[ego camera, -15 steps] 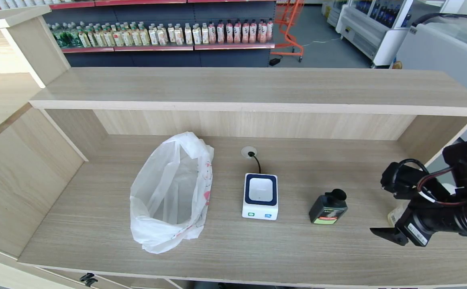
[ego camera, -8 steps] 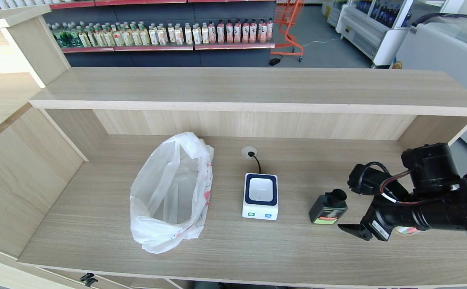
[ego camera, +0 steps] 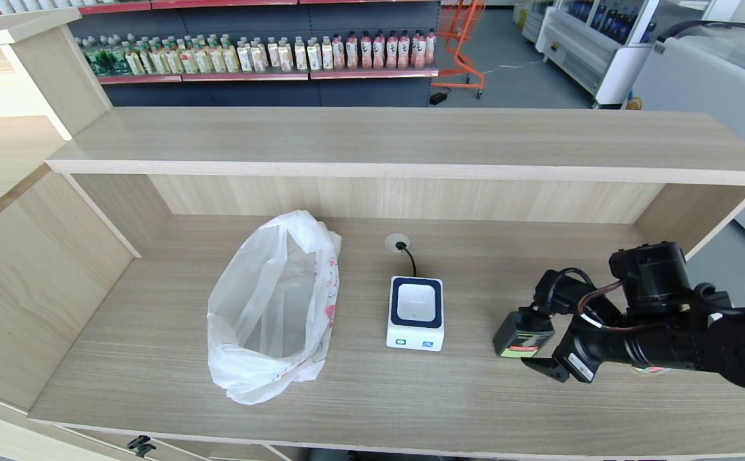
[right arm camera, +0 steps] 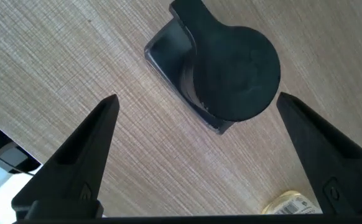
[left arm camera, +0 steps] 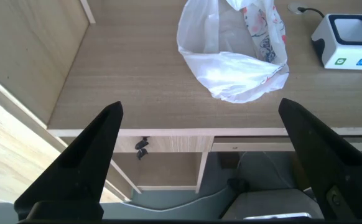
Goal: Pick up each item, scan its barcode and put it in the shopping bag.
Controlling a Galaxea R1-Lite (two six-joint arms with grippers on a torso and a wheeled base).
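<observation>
A light wood-grain tabletop (ego camera: 410,397) sits sunk behind a raised ledge of the same wood. On the robot's left half of it stands a thin white plastic shopping bag (ego camera: 274,307) with a few pink marks, its mouth gaping open towards the near edge. Just beside it, apart from it, is a small white box scanner with a dark blue frame round its window (ego camera: 415,312). A black cable (ego camera: 408,259) runs from the scanner to a round grommet (ego camera: 397,242) in the tabletop further back.

To the scanner's right stands a squat black bottle with a round black cap (right arm camera: 234,71) and a pale label with a red band on its front. It is upright on the tabletop, well apart from the bag.

The right gripper (right arm camera: 198,102) is at the bottle, its black fingers (right arm camera: 75,162) spread wide, one to each side of the bottle with a gap on both sides. A small item with a yellowish label (right arm camera: 287,204) peeks out close by, too hidden to say what it is.

The left gripper (left arm camera: 201,107) hangs over the near edge of the tabletop on the bag's side, fingers (left arm camera: 81,158) wide apart with nothing between them.

Behind the counter, store shelves hold rows of drink bottles (ego camera: 263,54).
</observation>
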